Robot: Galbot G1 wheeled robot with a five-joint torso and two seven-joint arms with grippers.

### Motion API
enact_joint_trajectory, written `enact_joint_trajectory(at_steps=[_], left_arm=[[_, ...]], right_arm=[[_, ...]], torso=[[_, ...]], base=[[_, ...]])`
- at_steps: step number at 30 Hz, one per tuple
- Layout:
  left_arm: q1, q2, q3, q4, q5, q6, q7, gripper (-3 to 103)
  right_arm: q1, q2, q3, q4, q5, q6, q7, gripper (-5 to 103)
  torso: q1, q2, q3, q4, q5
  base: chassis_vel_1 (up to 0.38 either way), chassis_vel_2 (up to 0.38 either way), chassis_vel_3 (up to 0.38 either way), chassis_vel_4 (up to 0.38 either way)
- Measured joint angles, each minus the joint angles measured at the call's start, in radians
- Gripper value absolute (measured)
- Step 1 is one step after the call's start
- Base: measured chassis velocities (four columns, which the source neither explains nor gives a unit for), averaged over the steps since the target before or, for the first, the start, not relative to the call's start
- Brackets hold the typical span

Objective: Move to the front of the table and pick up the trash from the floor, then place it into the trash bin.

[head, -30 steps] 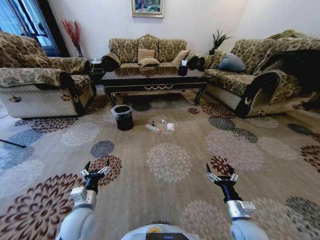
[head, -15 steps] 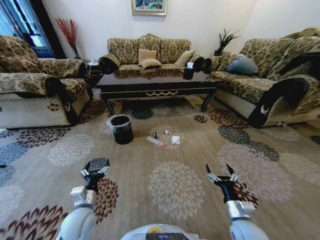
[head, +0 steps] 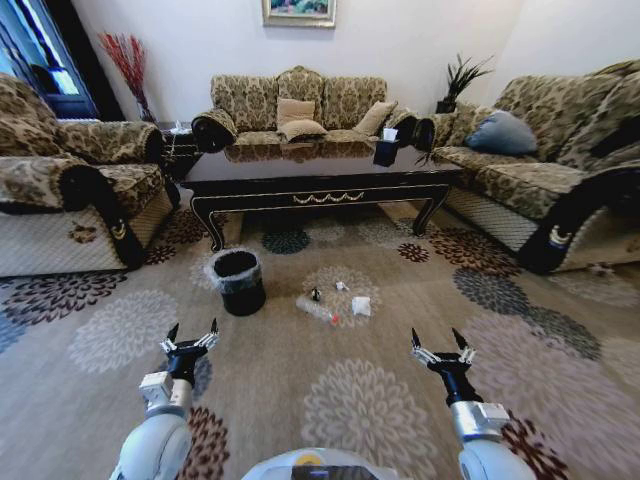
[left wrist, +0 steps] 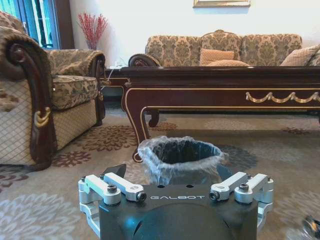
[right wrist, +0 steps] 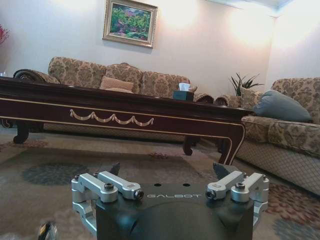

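1 table [head: 320, 175] seen ahead; 1 trash bin [head: 240, 282] just left of trash [head: 335, 301] (1 bottle, 1 tissue, 2 scraps) on floor [head: 330, 400]. Left gripper [head: 191, 339] and right gripper [head: 441, 345] held low, both spread wide, nothing gripped.

Place: a home living room is showing here.
Seating: patterned sofas [head: 300, 105] are ringing the table [head: 320, 175].
Floor: flowered carpet [head: 330, 400] is lying underfoot.
Wall: a painting [head: 298, 10] is hanging.

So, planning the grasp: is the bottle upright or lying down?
Lying down: the bottle rests on its side on the floor, beside the trash bin.
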Motion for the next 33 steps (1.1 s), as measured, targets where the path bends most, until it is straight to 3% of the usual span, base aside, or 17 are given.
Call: enact_joint_trajectory(at_steps=[12, 17, 19, 21, 22, 25, 26, 27, 28, 31, 33], left_arm=[[-0.012, 0.016, -0.011, -0.004, -0.021, 0.037, -0.02, 100], [-0.039, 0.039, -0.028, -0.005, -0.068, 0.08, -0.062, 100], [-0.054, 0.055, -0.038, -0.01, -0.103, 0.119, -0.092, 100], [-0.089, 0.093, -0.054, -0.027, -0.185, 0.234, -0.162, 100], [-0.089, 0.093, -0.054, -0.027, -0.185, 0.234, -0.162, 100], [-0.145, 0.144, -0.071, -0.044, -0.33, 0.426, -0.27, 100], [-0.18, 0.178, -0.079, -0.047, -0.42, 0.495, -0.332, 100], [-0.202, 0.199, -0.081, -0.048, -0.474, 0.53, -0.366, 100], [-0.202, 0.199, -0.081, -0.048, -0.474, 0.53, -0.366, 100], [-0.304, 0.285, -0.077, -0.015, -0.674, 0.599, -0.473, 100], [-0.338, 0.311, -0.074, 0.006, -0.711, 0.605, -0.484, 100]], right_arm=[[0.0, 0.003, -0.003, 0.0, -0.008, -0.001, 0.005, 100], [0.001, 0.002, -0.003, 0.0, -0.011, -0.002, 0.015, 100], [0.001, 0.002, -0.003, -0.001, -0.014, -0.002, 0.016, 100], [-0.001, 0.002, -0.002, -0.002, -0.017, -0.002, 0.017, 100], [-0.001, 0.002, -0.002, -0.002, -0.017, -0.002, 0.017, 100], [-0.002, 0.005, -0.003, -0.004, -0.021, 0.0, 0.018, 100], [-0.004, 0.006, -0.003, -0.005, -0.022, 0.001, 0.018, 100], [-0.005, 0.007, -0.003, -0.005, -0.022, 0.001, 0.018, 100], [-0.005, 0.007, -0.003, -0.005, -0.022, 0.001, 0.018, 100], [-0.008, 0.008, 0.0, -0.006, -0.024, 0.003, 0.019, 100], [-0.009, 0.009, 0.001, -0.006, -0.024, 0.004, 0.019, 100]], torso=[[0.0, 0.0, 0.0, 0.0001, 0.0003], [0.0, 0.0, 0.0, 0.0, 0.0004], [0.001, 0.0, 0.001, 0.0001, 0.0005], [0.0, 0.0, 0.001, 0.0002, 0.0001], [0.0, 0.0, 0.001, 0.0002, 0.0001], [0.0, 0.0, 0.0, 0.0001, 0.0002], [0.0, 0.0, 0.0, 0.0, 0.0004], [0.0, 0.0, 0.0, 0.0, 0.0006], [0.0, 0.0, 0.0, 0.0, 0.0006], [0.0, 0.0, 0.0, 0.0, 0.0004], [0.0, 0.0, 0.0, -0.0002, 0.0003]], base=[[-0.267, 0.266, 0.264, -0.272], [-0.196, 0.217, 0.216, -0.198], [-0.117, 0.114, 0.132, -0.127], [-0.029, 0.054, 0.013, -0.028], [-0.029, 0.054, -0.014, -0.028], [0.0, 0.0, 0.0, 0.0], [0.021, -0.069, -0.039, 0.048], [0.021, -0.069, -0.029, 0.023], [0.021, -0.069, -0.029, 0.023], [0.0, 0.0, 0.0, 0.0], [0.0, 0.0, 0.0, 0.0]])
